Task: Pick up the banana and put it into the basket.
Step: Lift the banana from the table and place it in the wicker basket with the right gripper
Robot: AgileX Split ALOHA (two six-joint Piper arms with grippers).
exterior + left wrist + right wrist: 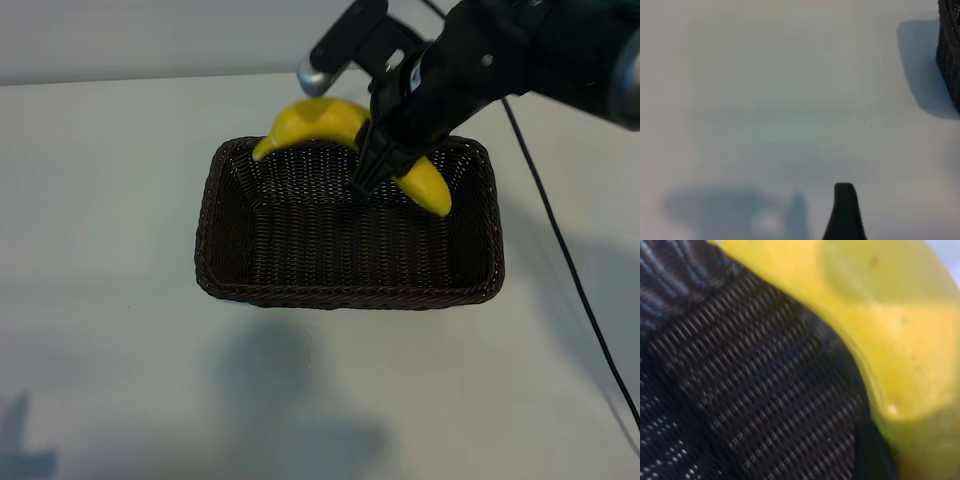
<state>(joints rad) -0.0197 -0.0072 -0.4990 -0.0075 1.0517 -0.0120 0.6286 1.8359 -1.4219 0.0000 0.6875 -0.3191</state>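
The bright yellow banana hangs over the far side of the dark brown wicker basket. Its one tip lies just within the far rim, and the other tip dips inside. My right gripper comes down from the upper right and is shut on the banana's middle. In the right wrist view the banana fills one side, the basket's weave lies close below, and one dark finger presses against the fruit. My left gripper hovers open over bare table, with one finger showing.
The basket stands mid-table on a pale surface. A black cable runs down the right side of the table. In the left wrist view, a corner of the basket shows at the edge.
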